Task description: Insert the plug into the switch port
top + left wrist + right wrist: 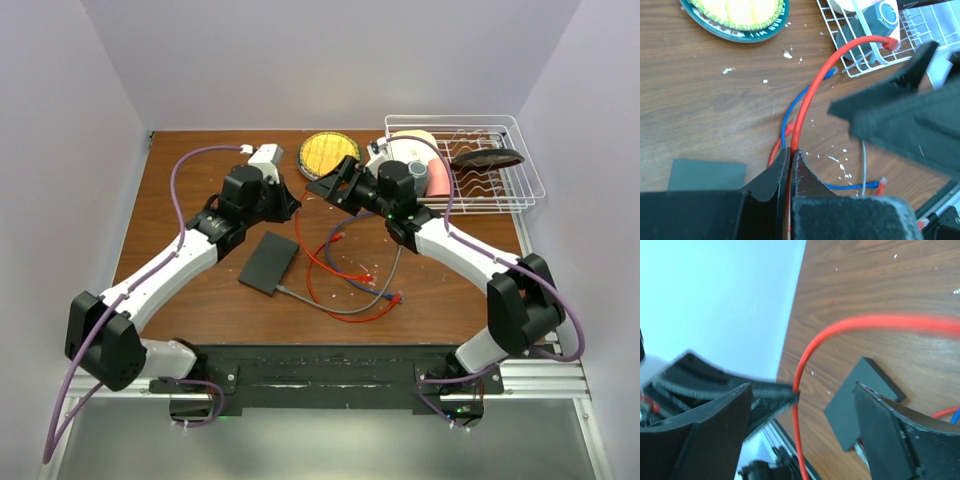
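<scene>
- Handover looks to be the step in hand. The left gripper (790, 152) is clenched on the red cable (845, 47), well back from its plug (891, 44), which hangs free at the end of a raised loop.
- The right gripper (802, 390) is spread wide and grasps nothing, with the cable running between its fingers.
- The switch (268, 262) lies flat on the table (240, 315), just beside the left arm and below both grippers. I cannot make out its sockets from here.
- To do it well, I'd say the right gripper should close just behind the plug, not mid-cable, so the tip can be aimed. The left should let go only once that grip is sure.
- The plug then needs turning level with the socket edge. The switch probably needs steadying, as it looks light enough to slide.
- A grey cable (305, 300) seems to leave the switch's near edge, so one port may be taken.
- A blue cable (789, 110) and the red slack lie tangled beside the switch and could snag.
- The dish (330, 152) and rack (450, 118) stand at the far side, well apart from the switch.
</scene>
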Robot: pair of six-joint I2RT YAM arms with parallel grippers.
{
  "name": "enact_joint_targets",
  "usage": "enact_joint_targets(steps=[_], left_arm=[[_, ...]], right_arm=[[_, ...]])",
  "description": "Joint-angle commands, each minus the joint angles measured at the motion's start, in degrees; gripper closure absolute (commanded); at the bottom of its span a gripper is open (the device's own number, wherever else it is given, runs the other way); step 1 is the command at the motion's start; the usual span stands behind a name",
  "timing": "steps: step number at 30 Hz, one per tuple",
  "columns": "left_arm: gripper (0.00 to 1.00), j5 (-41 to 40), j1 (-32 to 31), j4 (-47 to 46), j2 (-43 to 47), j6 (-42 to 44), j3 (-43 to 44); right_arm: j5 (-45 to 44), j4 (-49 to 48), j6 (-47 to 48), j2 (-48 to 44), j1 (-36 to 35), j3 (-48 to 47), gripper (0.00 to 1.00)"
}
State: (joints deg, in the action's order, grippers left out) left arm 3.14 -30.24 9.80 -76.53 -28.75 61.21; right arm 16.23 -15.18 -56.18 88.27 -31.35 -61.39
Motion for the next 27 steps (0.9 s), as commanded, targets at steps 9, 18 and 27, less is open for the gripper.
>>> enact_joint_targets(steps=[9,18,27], left_arm=[[1.00,3.4,-0.1,-4.3,5.7,-3.2,-4.1],[1.00,4.9,-1.1,-7.2,8.7,-4.2,-7.8],[1.00,5.2,-1.5,-7.1,9.3,-3.4,-9.3]], right_arm=[[-4.3,-10.2,-10.3,2.6,3.8,1.0,0.40],[-2.4,-15.9,-11.1,6.6,4.9,-1.4,0.87],[2.3,-21.3,-9.5,8.7,4.9,-2.1,1.00]])
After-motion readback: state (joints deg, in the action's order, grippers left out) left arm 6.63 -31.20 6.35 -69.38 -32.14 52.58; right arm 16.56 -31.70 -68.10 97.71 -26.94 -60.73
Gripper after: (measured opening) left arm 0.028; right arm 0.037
